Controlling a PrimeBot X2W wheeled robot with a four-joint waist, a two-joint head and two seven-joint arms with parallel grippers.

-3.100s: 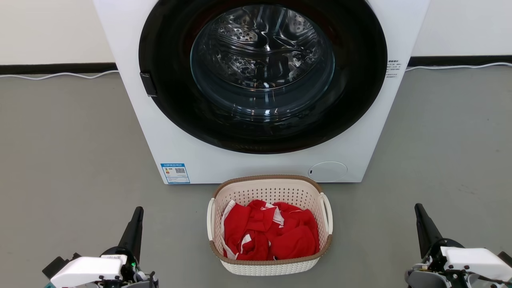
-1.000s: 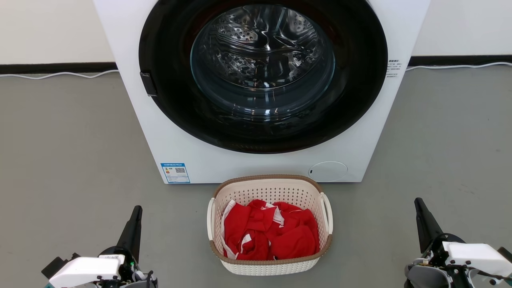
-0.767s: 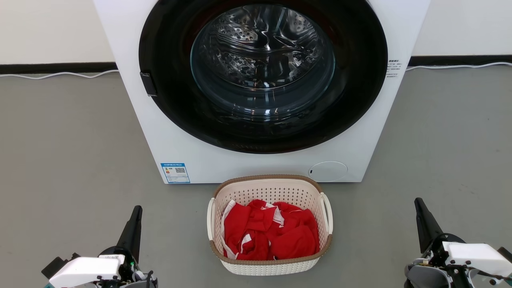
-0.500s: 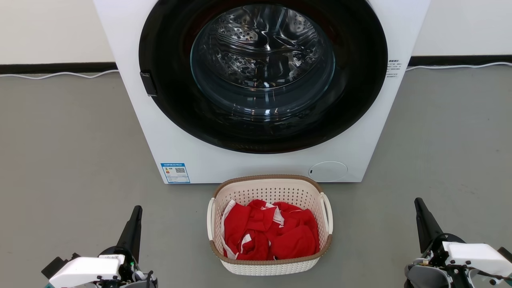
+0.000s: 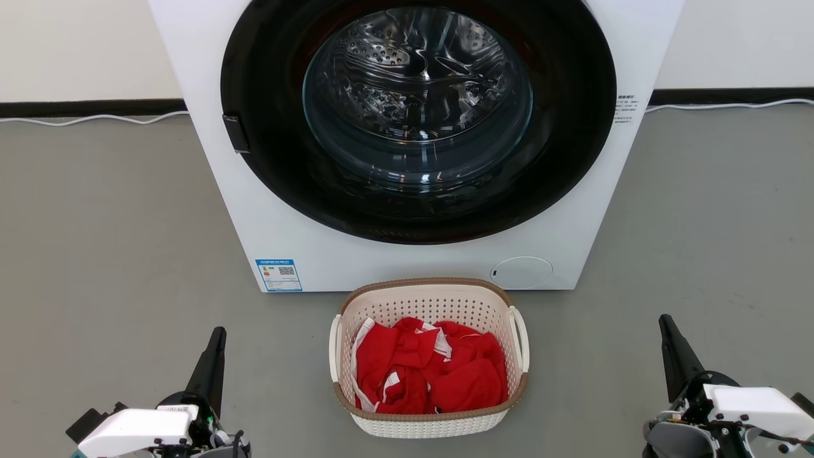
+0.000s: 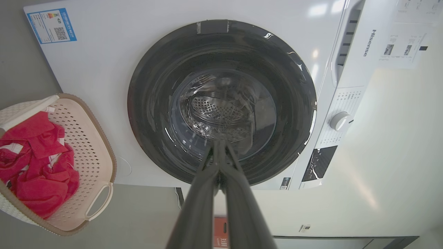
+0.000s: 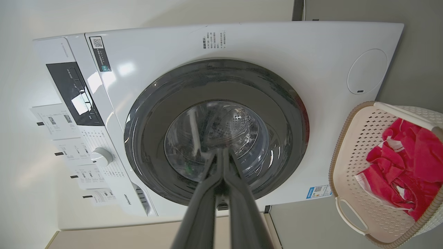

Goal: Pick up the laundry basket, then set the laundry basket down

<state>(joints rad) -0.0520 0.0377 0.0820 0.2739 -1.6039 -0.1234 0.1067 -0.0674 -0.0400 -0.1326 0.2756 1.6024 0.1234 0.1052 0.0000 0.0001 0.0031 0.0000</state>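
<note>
1. Both grippers are resting low at the near edge of the head view, two in all: the left gripper (image 5: 218, 337) and the right gripper (image 5: 666, 326). Each is a pair of long, dark, tapering fingers pressed together with no gap, gripping nothing. They are standing well apart from the basket, one on either side, with tips pointing toward the machine.
2. One grey floor (image 5: 102, 242), smooth and matte, is carrying everything. Two stretches of thin white cable (image 5: 89, 119) are trailing along its far edge, one on each side of the machine.
3. One white washing machine (image 5: 267, 229) is standing on the floor, boxy, with smooth glossy panels. Its single round door (image 5: 416, 95) is showing a broad black ring around a bulging clear glass bowl. Behind the glass, a perforated metal drum is glinting.
4. One laundry basket (image 5: 432, 300) is sitting on the floor just in front of the machine, below the door and between the two grippers. It is rounded-rectangular, with cream-white plastic walls pierced by rows of small holes and a brown ribbed band running round the rim. Two white loop handles are sticking out, one on the left (image 5: 333, 346) and one on the right (image 5: 522, 337).
5. Red cloth (image 5: 439, 375) with white trim is lying crumpled inside the basket, soft and folded; the number of pieces cannot be told.
6. One round white cover (image 5: 521, 272) is sitting flush low on the machine's front, and one blue-edged label (image 5: 278, 275) is sticking at the opposite lower corner. One round white dial (image 6: 341, 121) is showing in the left wrist view.
</note>
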